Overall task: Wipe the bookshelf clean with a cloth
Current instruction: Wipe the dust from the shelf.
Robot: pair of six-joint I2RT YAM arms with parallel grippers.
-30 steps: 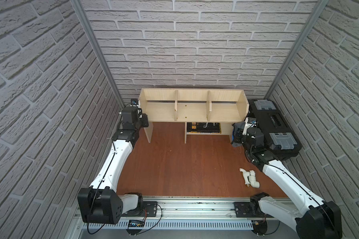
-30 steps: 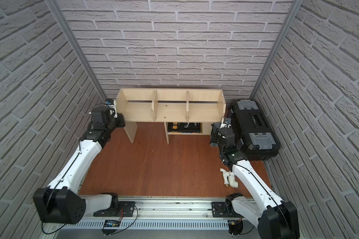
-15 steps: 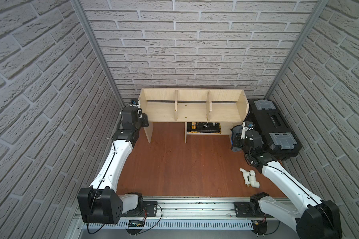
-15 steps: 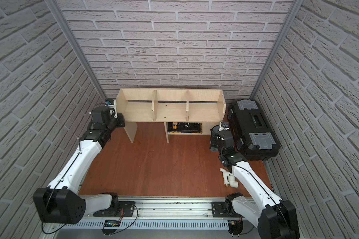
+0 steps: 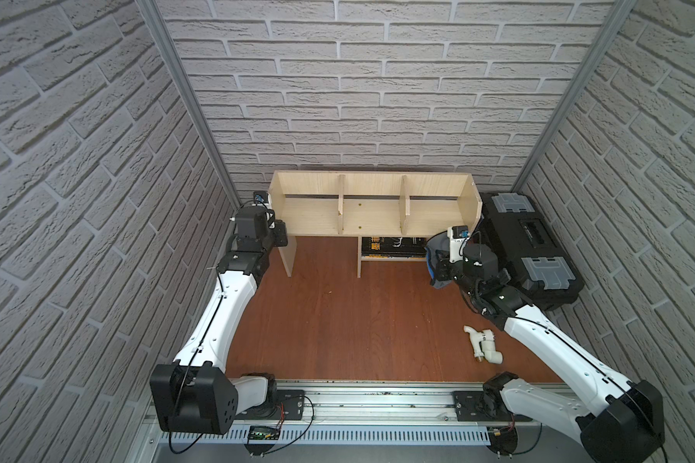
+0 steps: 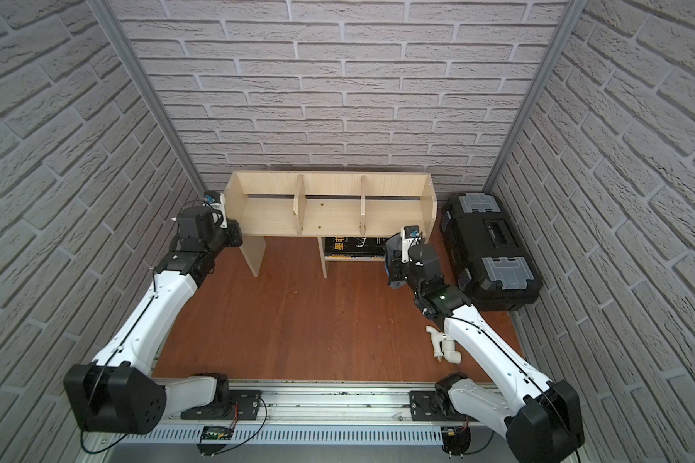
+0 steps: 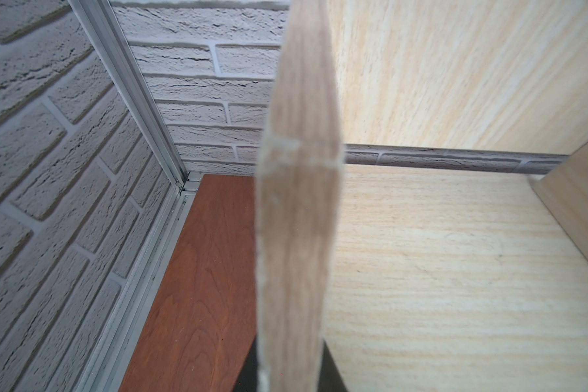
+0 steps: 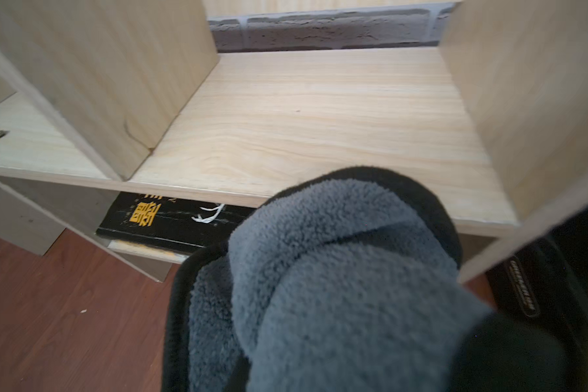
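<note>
The light-wood bookshelf (image 5: 372,216) (image 6: 330,216) stands against the back wall. My left gripper (image 5: 280,233) (image 6: 235,234) is shut on the front edge of its left side panel; in the left wrist view that panel edge (image 7: 296,220) runs between the dark jaws. In front of the bookshelf's right compartment (image 8: 302,118), my right gripper (image 5: 442,266) (image 6: 396,268) is shut on the cloth (image 5: 434,248) (image 6: 392,250). The cloth is bunched, with its grey face (image 8: 336,271) showing, and it hides the right fingers. It hangs just off the shelf's front edge.
A black toolbox (image 5: 530,248) with grey latches sits right of the bookshelf, close to my right arm. A white pipe fitting (image 5: 484,342) lies on the brown floor at front right. A black book (image 8: 170,217) with yellow lettering lies on the lower shelf. Brick walls close in three sides.
My right gripper has carried the cloth a little left and back toward the bookshelf's right compartment. The left arm has not moved.
</note>
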